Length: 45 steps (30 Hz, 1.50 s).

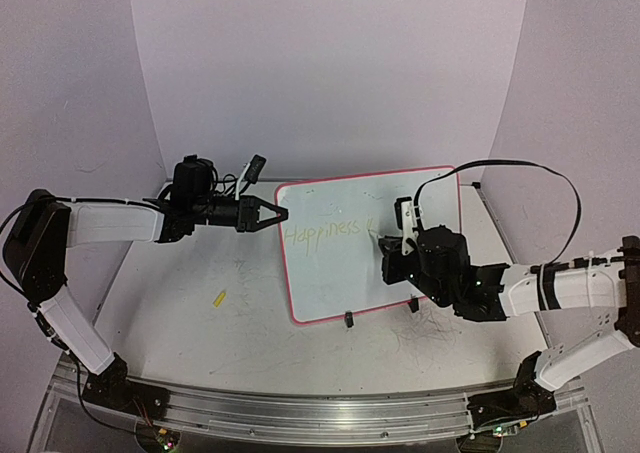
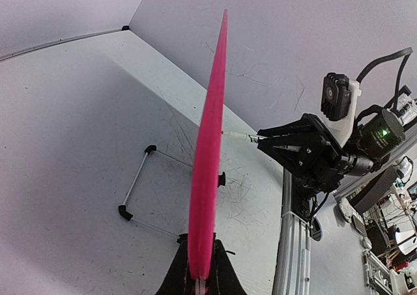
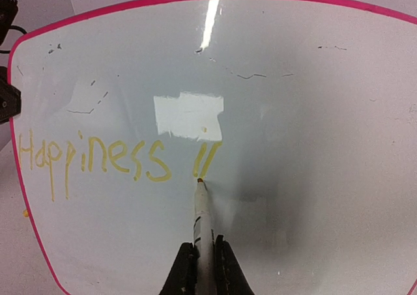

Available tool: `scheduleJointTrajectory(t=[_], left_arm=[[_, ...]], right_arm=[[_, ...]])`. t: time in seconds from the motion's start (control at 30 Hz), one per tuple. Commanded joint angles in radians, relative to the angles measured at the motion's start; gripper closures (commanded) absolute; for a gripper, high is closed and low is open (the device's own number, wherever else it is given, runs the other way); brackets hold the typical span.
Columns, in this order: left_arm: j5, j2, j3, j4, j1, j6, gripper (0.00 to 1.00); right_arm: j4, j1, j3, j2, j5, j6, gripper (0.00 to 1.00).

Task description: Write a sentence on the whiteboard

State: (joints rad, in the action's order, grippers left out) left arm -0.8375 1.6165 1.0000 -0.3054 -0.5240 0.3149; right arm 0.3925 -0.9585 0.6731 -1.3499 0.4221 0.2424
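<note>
A robotics lab: white backdrop panels (image 1: 330, 63) around a scuffed table (image 1: 200, 343) with an aluminium rail (image 1: 300, 415).

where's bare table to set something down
Free: the table front-left, between the left arm and the whiteboard, apart from a small yellow piece. Crowded: the board's right side, where the right gripper holds the marker.

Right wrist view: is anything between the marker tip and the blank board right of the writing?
Nothing visible. The marker in the right end effector has its tip at the whiteboard, at the foot of the two strokes after "Happiness". The surface to the right is bare apart from glare and faint marks.
</note>
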Motion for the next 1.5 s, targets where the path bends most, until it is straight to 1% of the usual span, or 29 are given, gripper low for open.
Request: scheduleJointTrajectory(t=[0.0,0.27,0.93,1.23,1.47], left_arm=[[0.024,-0.023,0.019,0.033,-0.002,-0.022,1.00],[0.023,-0.027,0.019,0.034,-0.002,-0.024,1.00],[0.021,-0.030,0.019,0.036,-0.002,-0.025,1.00],[0.021,-0.030,0.019,0.035,-0.002,-0.026,1.00],[0.022,-0.028,0.019,0.037,-0.002,-0.025,1.00]], right_arm=[[0.015,0.000,0.024,-0.009,0.025,-0.001,1.00],[0.054,0.006,0.039,-0.018,0.048,-0.035,1.00],[0.078,0.033,0.062,-0.027,0.080,-0.063,1.00],[0.008,0.032,0.047,-0.001,0.095,-0.004,1.00],[-0.023,0.031,0.025,0.019,0.070,0.019,1.00]])
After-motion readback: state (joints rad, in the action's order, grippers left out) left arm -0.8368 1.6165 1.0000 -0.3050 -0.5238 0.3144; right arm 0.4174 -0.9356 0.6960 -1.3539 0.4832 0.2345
